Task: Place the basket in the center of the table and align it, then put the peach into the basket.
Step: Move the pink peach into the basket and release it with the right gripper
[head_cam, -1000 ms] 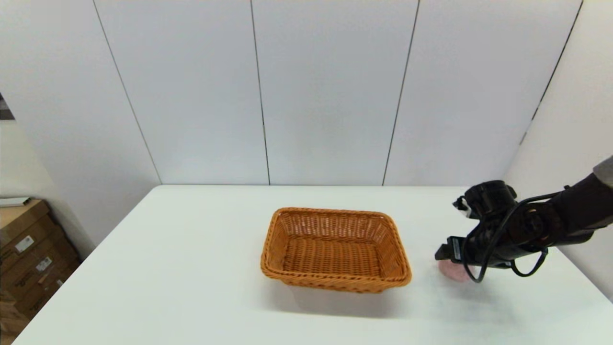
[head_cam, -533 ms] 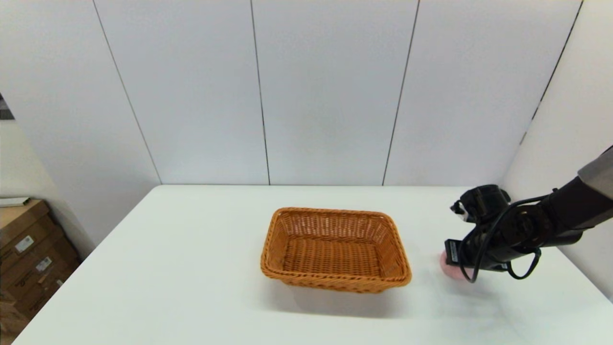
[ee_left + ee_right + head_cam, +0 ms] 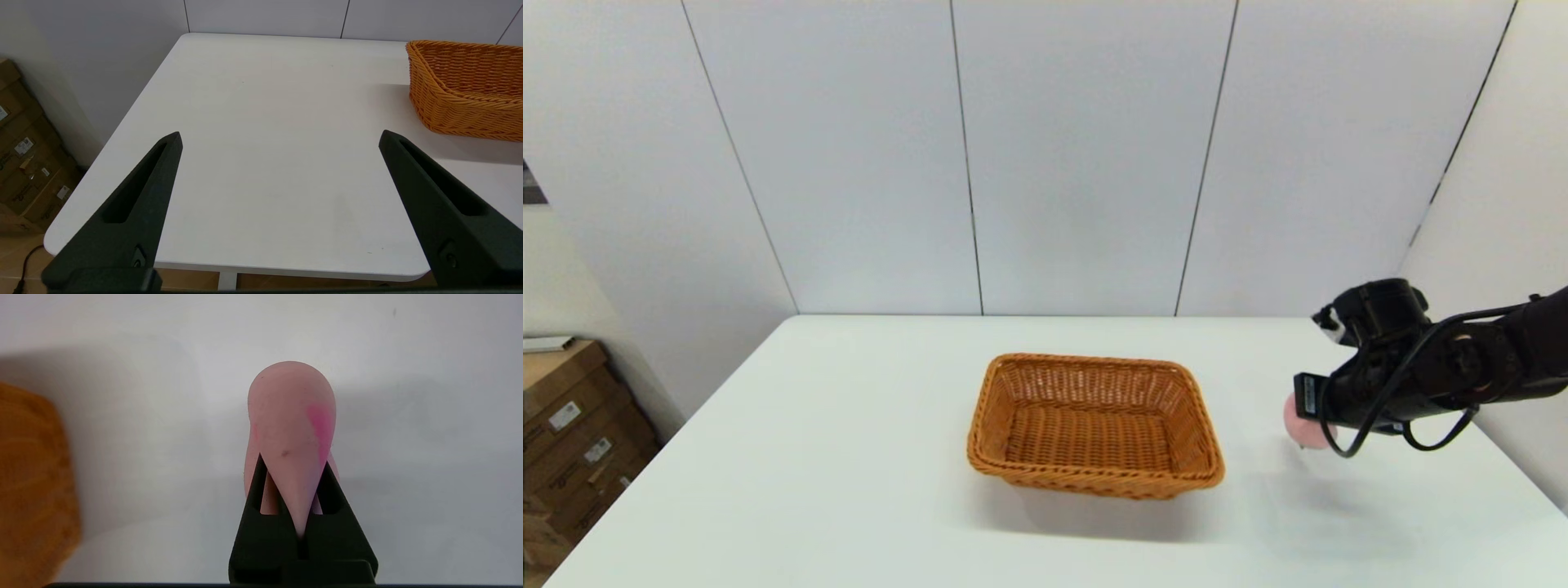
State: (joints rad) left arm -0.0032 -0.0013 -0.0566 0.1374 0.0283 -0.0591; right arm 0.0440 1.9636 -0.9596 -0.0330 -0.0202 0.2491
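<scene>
The orange-brown wicker basket (image 3: 1094,425) sits near the middle of the white table (image 3: 849,457), empty; its corner shows in the left wrist view as basket (image 3: 466,90) and as a blur of basket (image 3: 32,490) in the right wrist view. My right gripper (image 3: 1303,416) hangs to the basket's right, a little above the table, shut on the pale-pink peach (image 3: 1297,422). The peach (image 3: 292,433) is squeezed narrow between the fingers (image 3: 255,486) of the right gripper (image 3: 292,465). My left gripper (image 3: 280,139) is parked open over the table's left front, outside the head view.
Cardboard boxes (image 3: 572,425) stand on the floor left of the table. White wall panels (image 3: 1078,155) rise behind the table's far edge and along its right side.
The right gripper has closed on the peach and lifted it off the table, moving slightly right and up. The basket has stayed put.
</scene>
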